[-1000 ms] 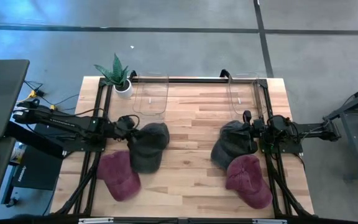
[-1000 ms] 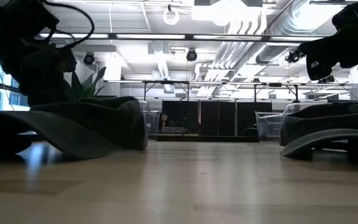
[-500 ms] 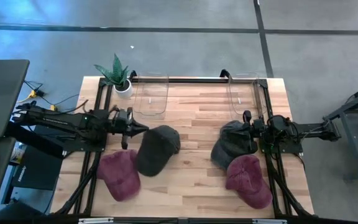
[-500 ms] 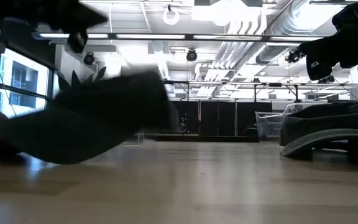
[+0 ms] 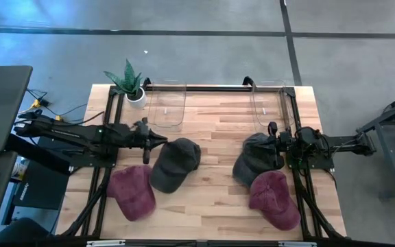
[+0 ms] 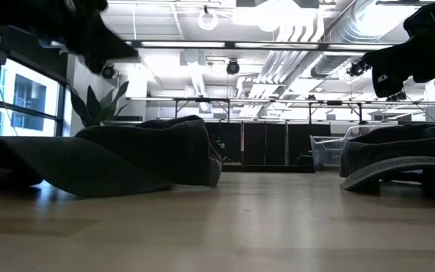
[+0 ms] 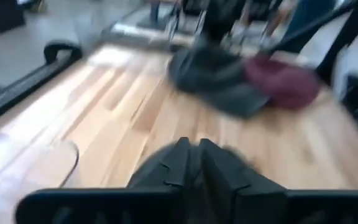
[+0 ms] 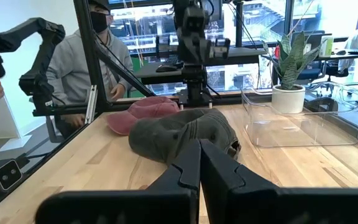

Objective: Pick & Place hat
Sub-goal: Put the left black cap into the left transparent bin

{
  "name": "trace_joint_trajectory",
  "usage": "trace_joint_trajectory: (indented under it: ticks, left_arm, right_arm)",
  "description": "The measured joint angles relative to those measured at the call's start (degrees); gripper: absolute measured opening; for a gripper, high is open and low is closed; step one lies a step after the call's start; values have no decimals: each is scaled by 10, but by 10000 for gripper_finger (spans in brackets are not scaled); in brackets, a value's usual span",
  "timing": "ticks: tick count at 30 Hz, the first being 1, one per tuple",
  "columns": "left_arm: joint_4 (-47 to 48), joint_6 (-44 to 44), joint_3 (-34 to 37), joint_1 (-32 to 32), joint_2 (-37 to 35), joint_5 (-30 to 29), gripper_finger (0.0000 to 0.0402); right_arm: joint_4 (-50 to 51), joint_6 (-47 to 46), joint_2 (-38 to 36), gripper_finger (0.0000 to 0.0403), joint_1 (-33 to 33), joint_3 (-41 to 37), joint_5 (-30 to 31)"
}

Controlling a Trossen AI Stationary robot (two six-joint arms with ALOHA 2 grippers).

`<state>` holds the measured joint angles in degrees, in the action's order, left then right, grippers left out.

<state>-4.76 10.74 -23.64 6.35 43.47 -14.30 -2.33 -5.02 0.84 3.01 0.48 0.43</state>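
Note:
In the high view a dark grey hat [image 5: 175, 163] lies on the table's left half, its brim toward a red hat [image 5: 132, 193] at the near left. My left gripper [image 5: 160, 139] hangs shut just left of the grey hat's crown and above it [image 6: 119, 53], touching nothing. On the right half a second grey hat [image 5: 257, 159] partly overlaps a second red hat [image 5: 274, 199]. My right gripper [image 5: 275, 141] waits shut above that grey hat [image 6: 399, 155]. The right wrist view looks across at the left grey hat [image 8: 185, 134].
Two clear plastic bins [image 5: 166, 106] [image 5: 269, 103] stand along the far edge, and a potted plant [image 5: 130, 84] stands at the far left corner. Bare wood [image 5: 214, 171] lies between the two pairs of hats. A person [image 8: 82, 59] sits beyond the table's left side.
The left grey hat has shifted toward the table's right, turned a little and settled flat on the table; it was blurred in motion half a second ago. My left gripper has moved slightly rightward and now stands clear above the hat. The right arm has kept still.

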Motion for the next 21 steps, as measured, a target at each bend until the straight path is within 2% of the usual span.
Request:
trace_joint_trajectory:
  ticks: [6, 9, 12, 16, 21]
  left_arm:
    - [-23, 0, -4, -4, 116, -25, 143]
    - [-17, 2, -35, -23, 183, -26, 199]
    - [37, -21, -80, -43, 240, -22, 241]
    - [103, -68, -136, -59, 318, 32, 259]
    - [120, -110, -178, -60, 387, 74, 227]
  right_arm:
    - [0, 0, 0, 0, 0, 0, 0]
    - [0, 0, 0, 0, 0, 0, 0]
    - [0, 0, 0, 0, 0, 0, 0]
    - [0, 0, 0, 0, 0, 0, 0]
    - [0, 0, 0, 0, 0, 0, 0]
